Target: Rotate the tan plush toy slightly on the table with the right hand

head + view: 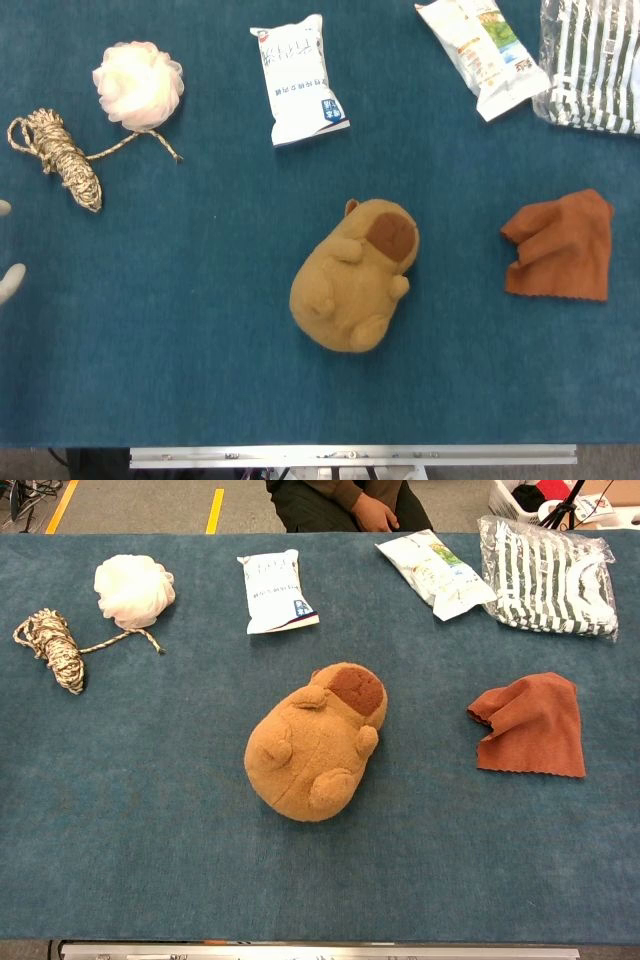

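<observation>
The tan plush toy (355, 275) lies on its back near the middle of the blue table (200, 350), its brown snout patch turned toward the far right. In the chest view the plush toy (312, 745) also sits mid-table with nothing touching it. Neither view shows my right hand. Only pale fingertips of my left hand (8, 270) poke in at the left edge of the head view, spread apart, holding nothing, far from the toy.
A rust-coloured cloth (562, 247) lies right of the toy. Along the far side are a white pouch (297, 80), a snack bag (482, 52), a striped bagged garment (592, 65), a white bath pouf (138, 83) and a rope bundle (65, 155). A person sits beyond the table (350, 500).
</observation>
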### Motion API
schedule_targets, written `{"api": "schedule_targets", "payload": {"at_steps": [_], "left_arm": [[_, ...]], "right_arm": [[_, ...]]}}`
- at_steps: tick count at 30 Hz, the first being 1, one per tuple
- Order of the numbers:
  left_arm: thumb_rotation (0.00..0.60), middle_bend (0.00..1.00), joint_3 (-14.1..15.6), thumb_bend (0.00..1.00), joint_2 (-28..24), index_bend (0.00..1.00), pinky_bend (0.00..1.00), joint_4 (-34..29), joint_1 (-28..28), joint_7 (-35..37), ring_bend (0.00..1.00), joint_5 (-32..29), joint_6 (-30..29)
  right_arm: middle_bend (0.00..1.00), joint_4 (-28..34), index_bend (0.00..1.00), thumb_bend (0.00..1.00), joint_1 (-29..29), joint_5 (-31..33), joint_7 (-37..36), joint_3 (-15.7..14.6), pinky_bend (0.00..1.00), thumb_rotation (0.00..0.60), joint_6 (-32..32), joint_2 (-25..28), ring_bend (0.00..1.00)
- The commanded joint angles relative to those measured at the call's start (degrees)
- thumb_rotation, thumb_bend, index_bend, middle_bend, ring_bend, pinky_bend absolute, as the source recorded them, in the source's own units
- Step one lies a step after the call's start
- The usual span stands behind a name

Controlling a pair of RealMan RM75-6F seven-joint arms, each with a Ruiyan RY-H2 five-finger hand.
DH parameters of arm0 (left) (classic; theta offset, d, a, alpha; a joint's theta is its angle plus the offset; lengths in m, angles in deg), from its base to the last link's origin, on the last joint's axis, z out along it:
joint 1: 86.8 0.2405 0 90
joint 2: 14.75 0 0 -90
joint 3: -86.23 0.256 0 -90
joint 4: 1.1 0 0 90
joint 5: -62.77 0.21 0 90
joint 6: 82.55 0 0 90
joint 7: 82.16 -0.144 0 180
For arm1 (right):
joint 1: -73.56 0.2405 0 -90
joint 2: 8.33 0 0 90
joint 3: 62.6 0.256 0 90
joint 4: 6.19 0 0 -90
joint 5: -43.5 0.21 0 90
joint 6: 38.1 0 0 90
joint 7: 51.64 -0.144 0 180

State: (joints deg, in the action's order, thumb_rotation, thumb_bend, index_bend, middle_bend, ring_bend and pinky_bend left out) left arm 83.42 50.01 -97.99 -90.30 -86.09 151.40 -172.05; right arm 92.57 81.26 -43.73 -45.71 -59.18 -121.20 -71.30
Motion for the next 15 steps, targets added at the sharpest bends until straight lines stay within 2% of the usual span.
{"api": "schedule_targets", "payload": {"at_steps": [1, 9, 15], "left_arm": [[0.600, 0.23, 0.0, 0.17, 0.0, 0.35, 0.14, -0.1, 0.0, 0.0, 0.13, 0.0, 0.0], [0.600, 0.23, 0.0, 0.17, 0.0, 0.35, 0.14, -0.2, 0.1, -0.1, 0.13, 0.1, -0.2], [0.600, 0.23, 0.3, 0.17, 0.0, 0.35, 0.14, -0.5, -0.1, 0.1, 0.13, 0.3, 0.2]], "right_arm": [[0.25, 0.0, 0.04, 0.39, 0.1, 0.0, 0.1, 0.0, 0.22, 0.600, 0.3, 0.0, 0.13], [0.25, 0.5, 0.04, 0.39, 0.9, -0.9, -0.7, -0.2, 0.22, 0.600, 1.4, 0.7, 0.13], [0.25, 1.3, 0.04, 0.39, 3.1, -2.3, -4.0, -0.4, 0.22, 0.600, 4.8, 1.4, 0.13]]}}
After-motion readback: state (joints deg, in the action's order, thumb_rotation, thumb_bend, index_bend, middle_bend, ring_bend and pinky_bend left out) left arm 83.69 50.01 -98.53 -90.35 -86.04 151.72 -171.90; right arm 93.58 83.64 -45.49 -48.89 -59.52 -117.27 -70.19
